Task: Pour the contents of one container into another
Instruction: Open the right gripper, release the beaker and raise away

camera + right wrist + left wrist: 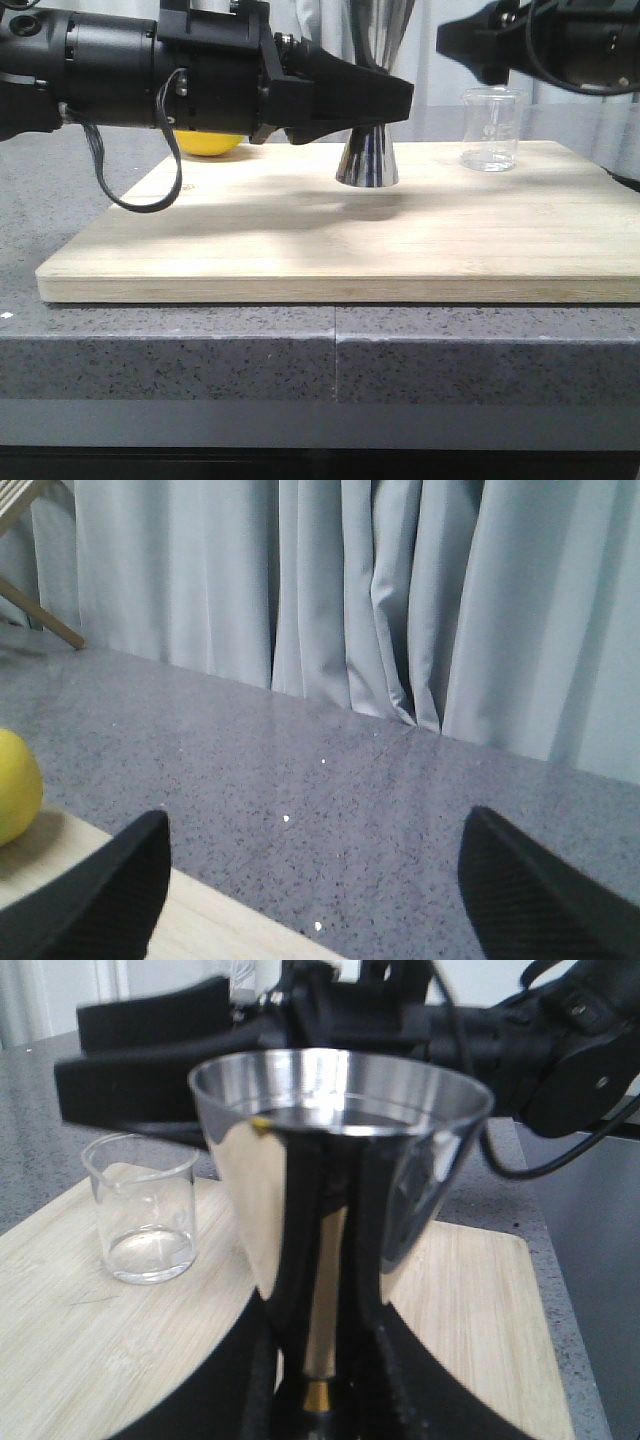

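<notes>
Steel is what you should look at first: the jigger [368, 150] is held a little tilted above the bamboo board [330, 240], its flared foot clear of the wood near the board's middle. In your left wrist view the upper cup [340, 1150] mirrors the room and shows a thin dark line inside the rim; whether liquid lies in it you cannot tell from here. Its gold band [318, 1396] sits at the narrow waist, right between the left gripper's fingers [395, 1380]. That left gripper [385, 98] reaches in from 9 o'clock at waist height, and its fingers stand on either side of the waist, close in, holding the metal. Your glass beaker [489, 129] stands upright on the board at about 2 o'clock from the jigger, well apart from it, clear with faint white marks on its wall; it looks empty apart from a bright rim of glass at its base. The right gripper [468, 42] hovers above the beaker, not touching it, and its two dark fingers [95, 895] are spread wide apart with nothing between them. A yellow lemon [207, 143] lies at 10 o'clock on the board, behind the left arm.
</notes>
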Available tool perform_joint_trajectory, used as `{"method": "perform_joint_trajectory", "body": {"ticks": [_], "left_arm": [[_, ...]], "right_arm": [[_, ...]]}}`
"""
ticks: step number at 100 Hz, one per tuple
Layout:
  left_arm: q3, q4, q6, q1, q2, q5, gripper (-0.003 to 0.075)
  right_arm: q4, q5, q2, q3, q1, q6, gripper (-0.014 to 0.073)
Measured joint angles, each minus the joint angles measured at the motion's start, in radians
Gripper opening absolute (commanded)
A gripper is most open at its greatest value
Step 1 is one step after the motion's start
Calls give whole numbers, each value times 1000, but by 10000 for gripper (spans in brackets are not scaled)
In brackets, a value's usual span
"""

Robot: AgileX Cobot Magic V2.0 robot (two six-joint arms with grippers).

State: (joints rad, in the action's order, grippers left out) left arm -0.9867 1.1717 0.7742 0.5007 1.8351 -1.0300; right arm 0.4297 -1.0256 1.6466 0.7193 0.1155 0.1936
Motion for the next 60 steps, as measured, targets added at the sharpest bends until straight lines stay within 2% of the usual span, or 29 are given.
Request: {"method": "perform_joint_trajectory", "body": {"ticks": [60], "left_arm": [[0,-25,0,-93,0,15,-21]], "right_arm": [[0,-14,-180,0,0,0,537]]}}
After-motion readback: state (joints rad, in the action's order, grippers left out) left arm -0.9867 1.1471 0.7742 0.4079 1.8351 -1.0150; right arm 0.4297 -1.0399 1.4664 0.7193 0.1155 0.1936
